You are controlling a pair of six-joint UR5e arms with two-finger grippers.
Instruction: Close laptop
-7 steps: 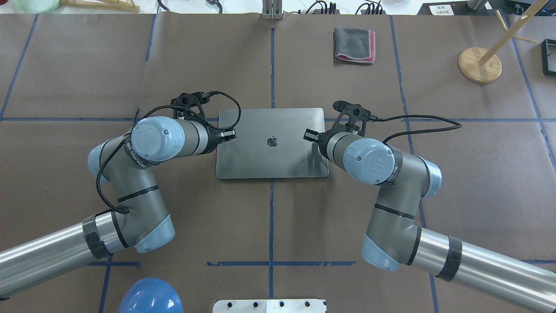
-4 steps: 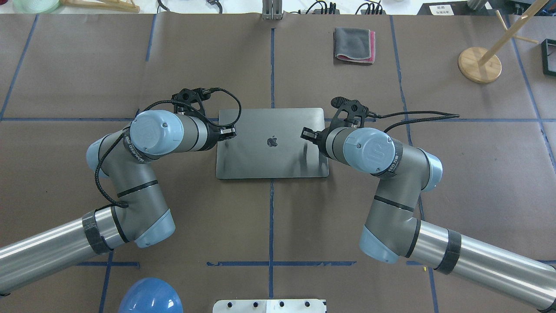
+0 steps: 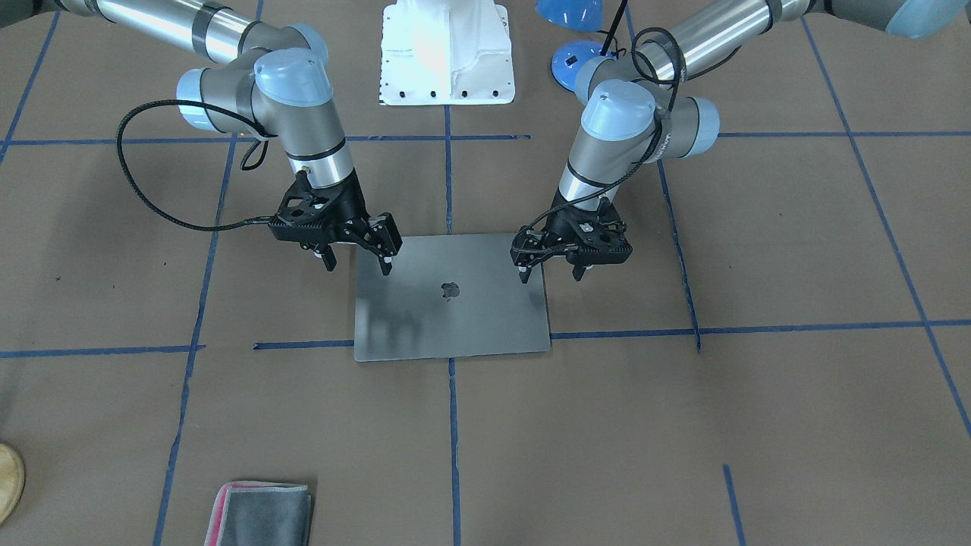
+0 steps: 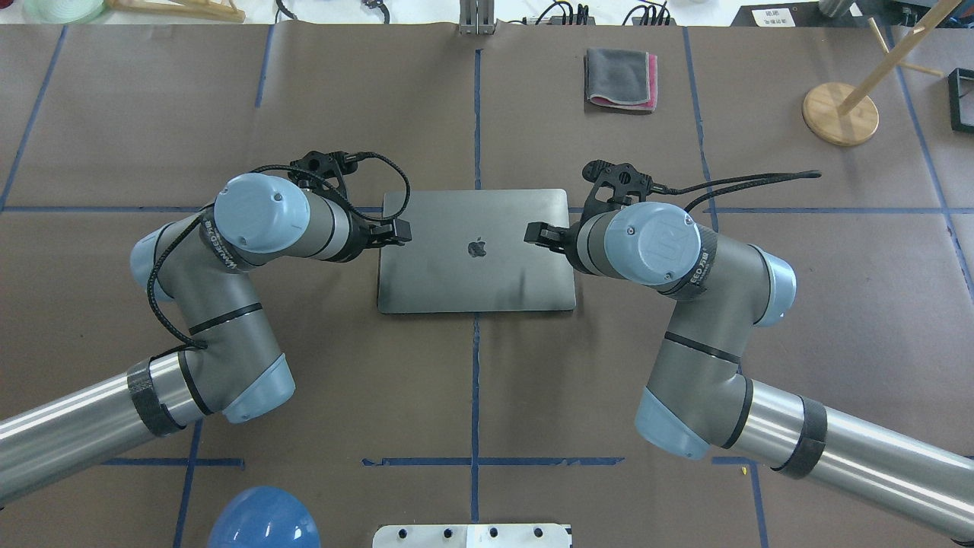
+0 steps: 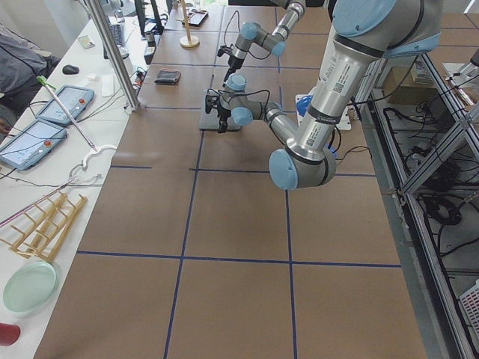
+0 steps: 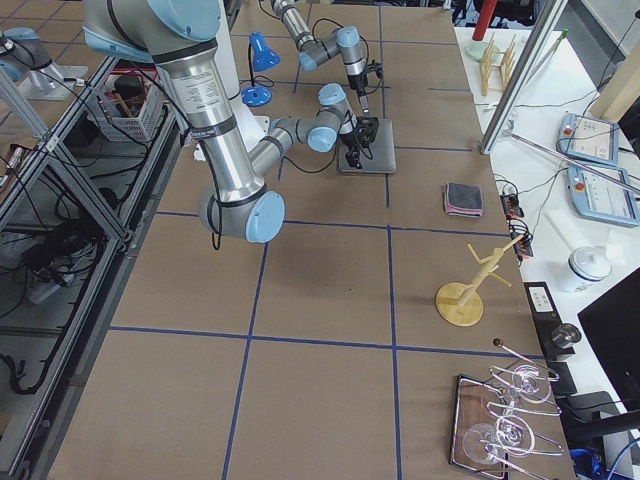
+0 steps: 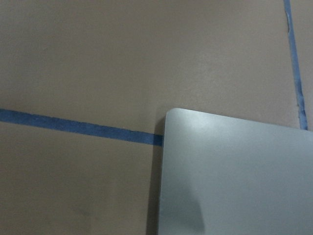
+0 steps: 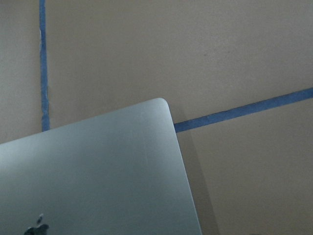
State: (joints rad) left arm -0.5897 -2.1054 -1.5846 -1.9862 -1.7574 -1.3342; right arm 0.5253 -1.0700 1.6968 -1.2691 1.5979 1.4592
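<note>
The space-grey laptop [image 4: 476,251] lies flat on the table with its lid down and the dark apple logo facing up; it also shows in the front view [image 3: 452,297]. My left gripper [image 4: 396,230] hovers over the lid's left edge, open and empty [image 3: 550,271]. My right gripper [image 4: 536,232] hovers over the lid's right edge, open and empty [image 3: 356,262]. Neither gripper touches the lid. The left wrist view shows one far corner of the lid [image 7: 234,176], the right wrist view the other [image 8: 98,171]. Keyboard and screen are hidden.
A folded grey-pink cloth [image 4: 620,78] lies at the far right of centre. A wooden stand [image 4: 839,113] is at the far right. A blue dome [image 4: 262,521] and the white robot base [image 4: 472,535] sit at the near edge.
Both wrists have risen and drawn slightly outward from the lid; the elbows swung outward. The laptop has stayed shut and still.
</note>
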